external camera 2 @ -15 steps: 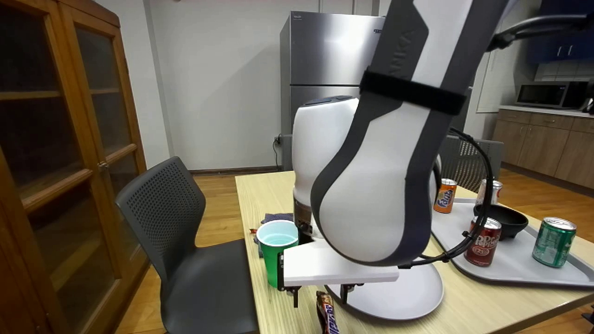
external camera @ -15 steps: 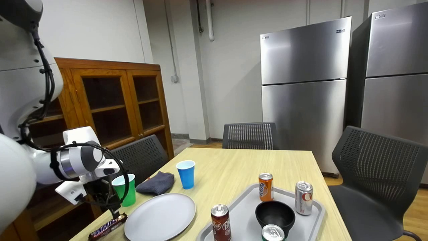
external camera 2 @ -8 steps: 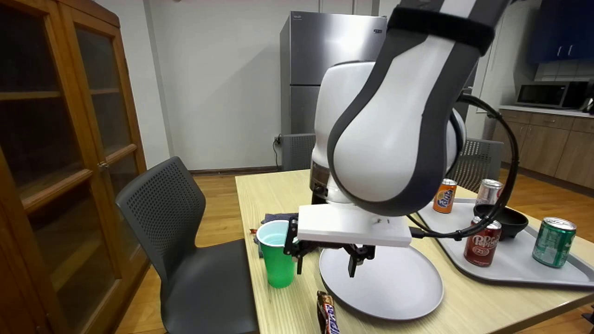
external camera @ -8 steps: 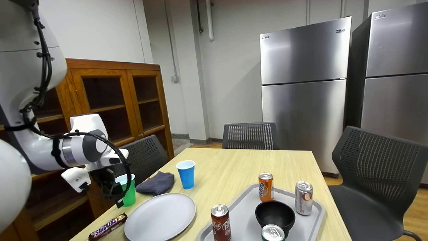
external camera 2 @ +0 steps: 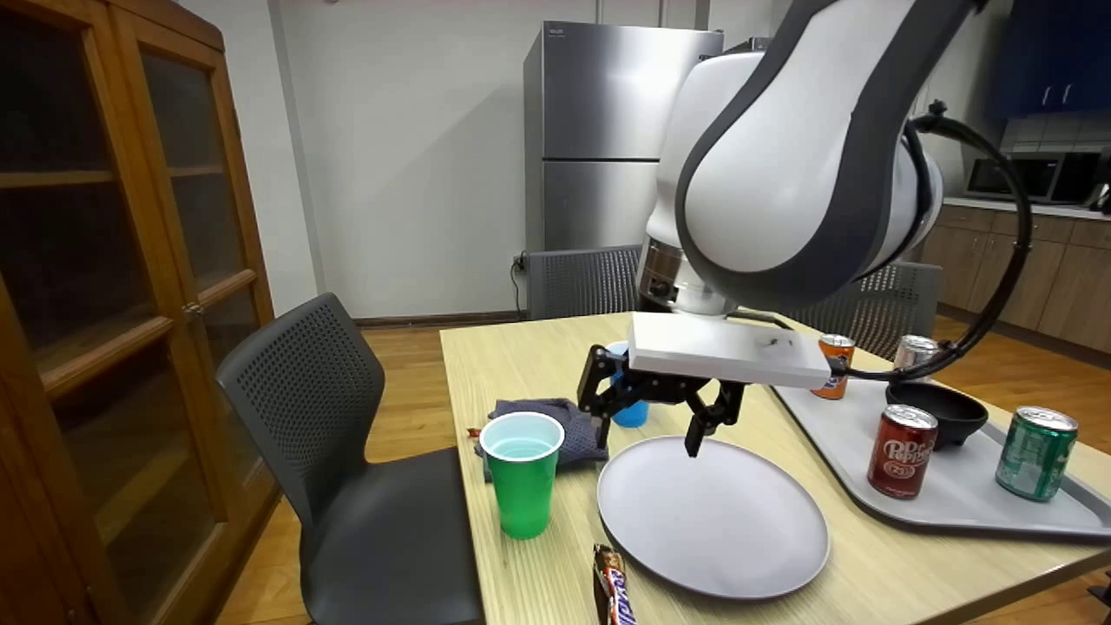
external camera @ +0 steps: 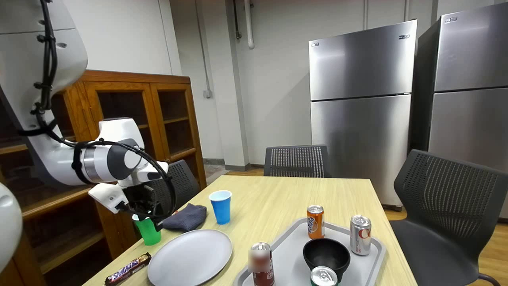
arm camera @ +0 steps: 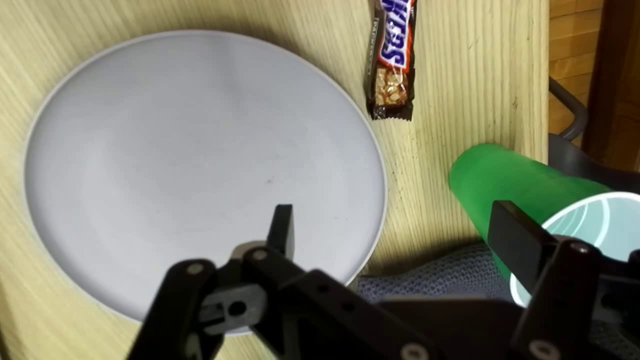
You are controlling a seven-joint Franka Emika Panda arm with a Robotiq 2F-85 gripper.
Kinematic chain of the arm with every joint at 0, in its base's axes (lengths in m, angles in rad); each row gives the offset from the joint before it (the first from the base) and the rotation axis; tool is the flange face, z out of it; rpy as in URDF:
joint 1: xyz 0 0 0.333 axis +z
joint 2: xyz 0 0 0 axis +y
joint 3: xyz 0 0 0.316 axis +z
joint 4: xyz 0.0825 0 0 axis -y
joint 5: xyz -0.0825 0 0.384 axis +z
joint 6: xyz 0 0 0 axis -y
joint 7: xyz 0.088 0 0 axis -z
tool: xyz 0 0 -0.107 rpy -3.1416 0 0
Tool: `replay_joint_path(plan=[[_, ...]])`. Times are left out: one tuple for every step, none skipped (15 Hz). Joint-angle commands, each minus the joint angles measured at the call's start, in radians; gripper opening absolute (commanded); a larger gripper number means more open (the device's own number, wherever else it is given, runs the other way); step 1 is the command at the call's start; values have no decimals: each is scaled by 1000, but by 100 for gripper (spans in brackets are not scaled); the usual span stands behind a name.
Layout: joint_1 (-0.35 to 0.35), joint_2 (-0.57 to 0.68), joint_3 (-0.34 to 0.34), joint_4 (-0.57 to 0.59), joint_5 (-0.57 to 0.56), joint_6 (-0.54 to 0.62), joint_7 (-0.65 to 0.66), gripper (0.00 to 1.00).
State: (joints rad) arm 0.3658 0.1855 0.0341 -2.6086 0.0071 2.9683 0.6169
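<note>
Snickers bar: lies on the desk just beside the plate, in the same spot as a second ago.
Arm: has just lifted from low at the bar and moved toward the dark cloth and the blue cup — so the bar looks left behind, though whether it was released or never gripped I cannot tell.
Fingers: wide apart with nothing between them, hanging above the desk; in the wrist view one shows against the plate, the other in front of the green cup. How high they hang is hard to judge.
Bar's end: runs out of the wrist view at the top and off the lower edge of an exterior view.
Blue cup: partly hidden behind the fingers in an exterior view.
Dr Pepper can: on the tray, with a blurred patch over its upper part in an exterior view.
Green can: cut off at the lower edge in an exterior view.
</note>
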Motion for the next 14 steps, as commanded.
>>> replay_joint_path(plan=[[-97, -102, 46, -59, 49, -29, -161, 100], [-119, -119, 46, -65, 59, -37, -206, 100], [-138, -131, 48, -71, 67, -42, -245, 100], [-157, -147, 46, -76, 70, -56, -288, 100], [-174, -159, 44, -80, 76, -65, -330, 100], [-190, -171, 39, -83, 76, -75, -363, 100], [-205, -182, 33, -85, 73, -84, -392, 100], [-222, -191, 24, -86, 64, -92, -421, 100], [-238, -198, 15, -87, 51, -94, -439, 100], [-255, -203, 8, -85, 50, -102, -470, 100], [-269, -207, 0, -83, 46, -108, -492, 100], [-285, -210, -11, -81, 44, -110, -514, 100], [-300, -211, -21, -79, 42, -111, -535, 100], [-315, -211, -32, -76, 44, -110, -559, 100]])
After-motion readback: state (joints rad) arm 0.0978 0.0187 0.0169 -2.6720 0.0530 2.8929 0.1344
